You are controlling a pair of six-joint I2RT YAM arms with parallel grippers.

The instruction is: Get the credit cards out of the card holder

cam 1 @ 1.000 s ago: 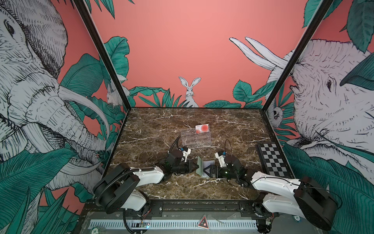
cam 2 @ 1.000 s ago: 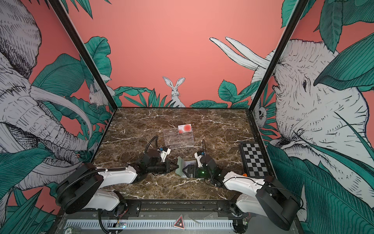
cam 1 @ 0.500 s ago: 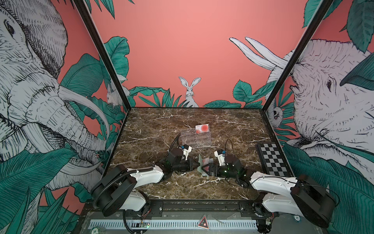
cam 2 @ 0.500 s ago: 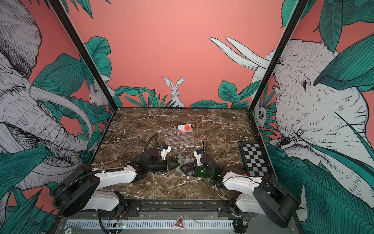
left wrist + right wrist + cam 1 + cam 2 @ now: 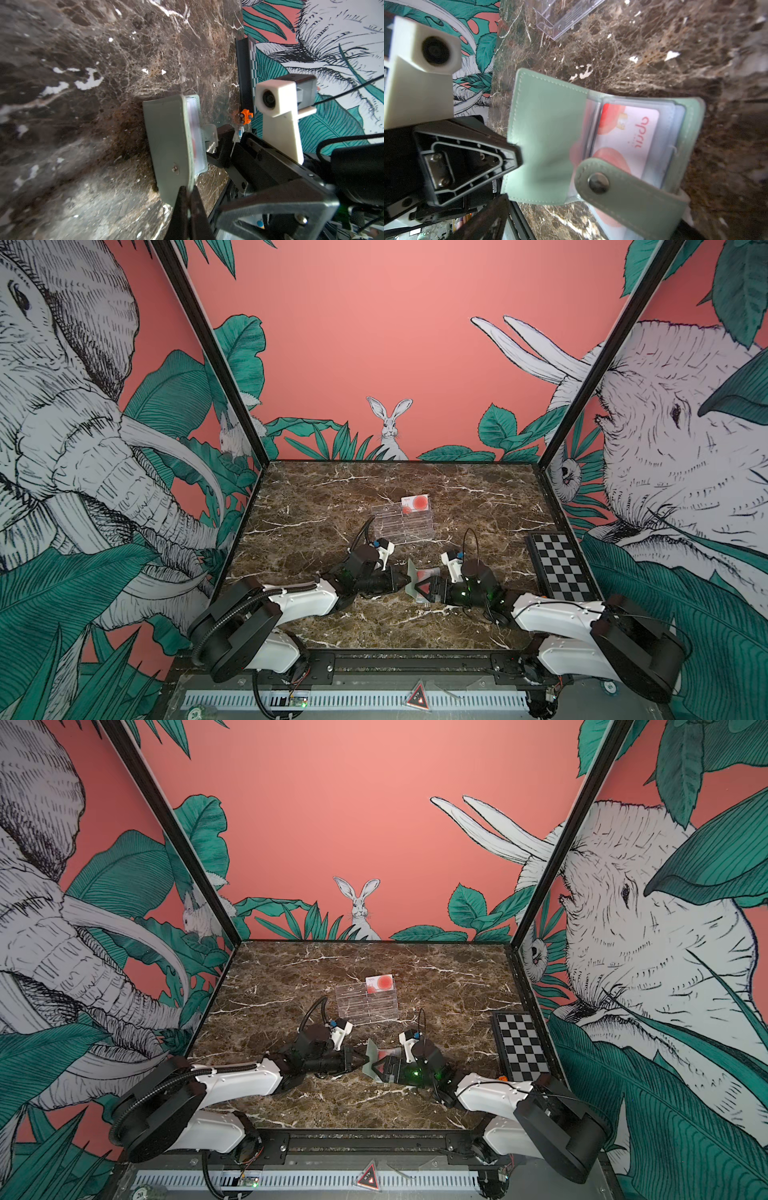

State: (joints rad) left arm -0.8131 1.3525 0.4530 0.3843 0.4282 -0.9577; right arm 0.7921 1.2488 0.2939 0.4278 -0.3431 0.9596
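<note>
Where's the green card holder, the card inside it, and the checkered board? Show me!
card holder [image 5: 546, 124]: right wrist view, on its open green cover.
credit card [image 5: 623, 141]: right wrist view, on its white face behind the clear sleeve.
checkered board [image 5: 561, 566]: a top view, on its squares near the middle.

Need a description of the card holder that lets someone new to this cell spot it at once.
On the brown marble table, look at the front centre, nearer than the clear acrylic stand. The card holder lies open there, its flap pinched upright by the left gripper. It is the only sage-green thing, with a snap tab and a white-and-red card in a clear sleeve.
</note>
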